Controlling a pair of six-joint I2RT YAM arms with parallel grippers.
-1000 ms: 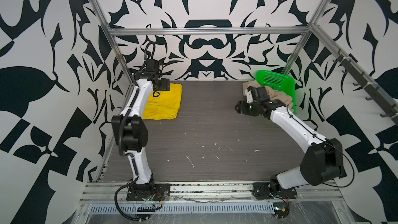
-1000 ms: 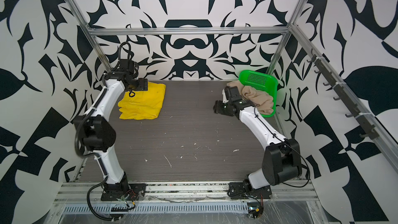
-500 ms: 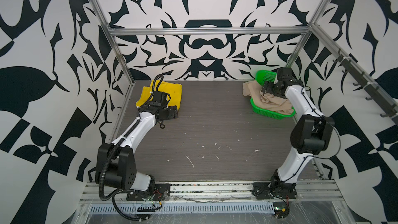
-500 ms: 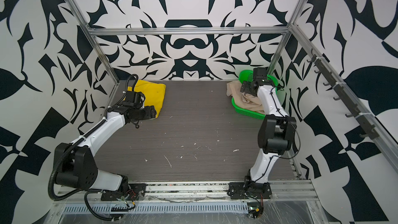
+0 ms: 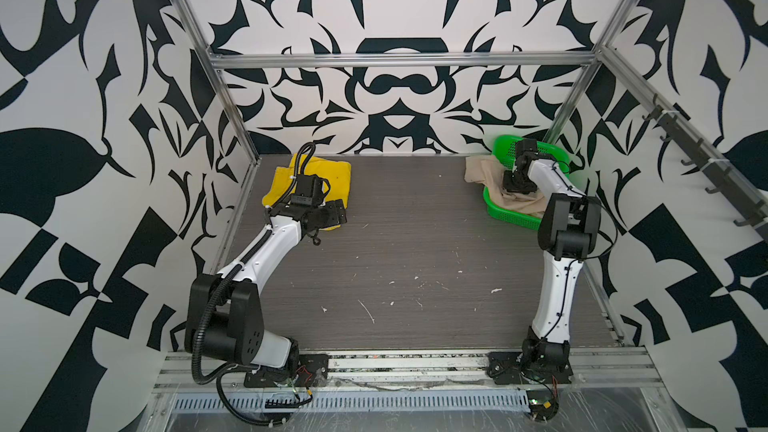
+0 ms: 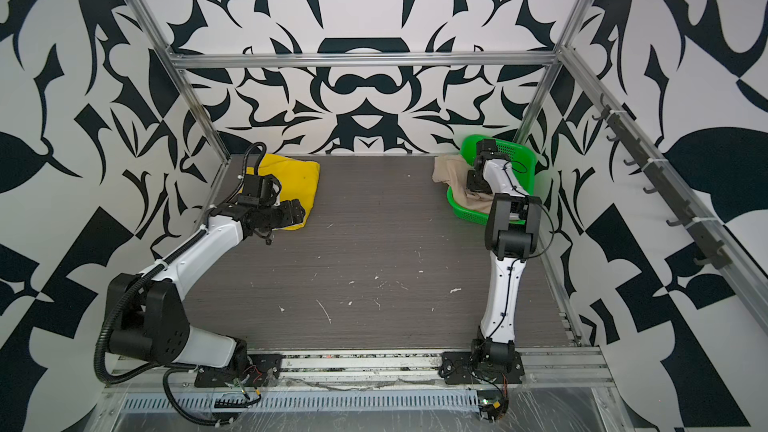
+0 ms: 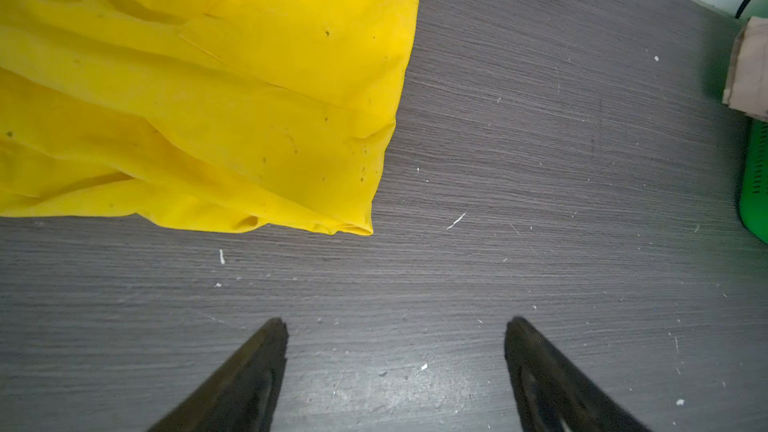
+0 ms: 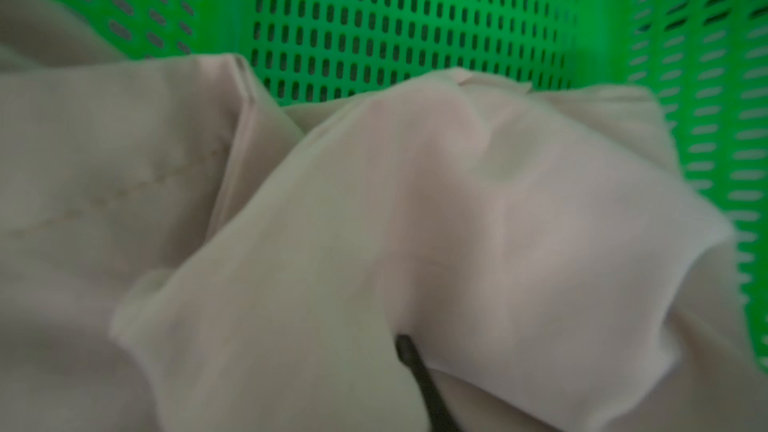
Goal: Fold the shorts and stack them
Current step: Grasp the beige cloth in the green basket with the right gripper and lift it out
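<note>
**Yellow pair flat on the bench, beige pair half in the basket**

Far left corner of the bench (image 5: 415, 263): yellow shorts (image 5: 328, 176) (image 6: 299, 176), folded into a flat rectangle close to the back wall, plain in both top views. Just beside the near edge of that fold, low over the wood: left claw (image 5: 332, 211), spread wide apart, nothing between the fingers. From the left wrist: two dark fingertips (image 7: 266, 359) over bare board, left claw (image 7: 395, 326) clear of the yellow shorts (image 7: 208, 97), with the corner of the fold a little way ahead.

Far right corner: green perforated basket (image 5: 511, 214), beige shorts (image 5: 482, 170) crumpled inside and spilling over the rim toward the middle of the bench. Right claw (image 5: 517, 189) down inside the basket, pressed into the beige cloth. From the right wrist, blurred: beige shorts (image 8: 457, 222) bunched against the green basket (image 8: 415, 14) wall, one dark finger (image 8: 415, 371) poking out from under a fold. Not merely buried in the cloth: closing on it
</note>
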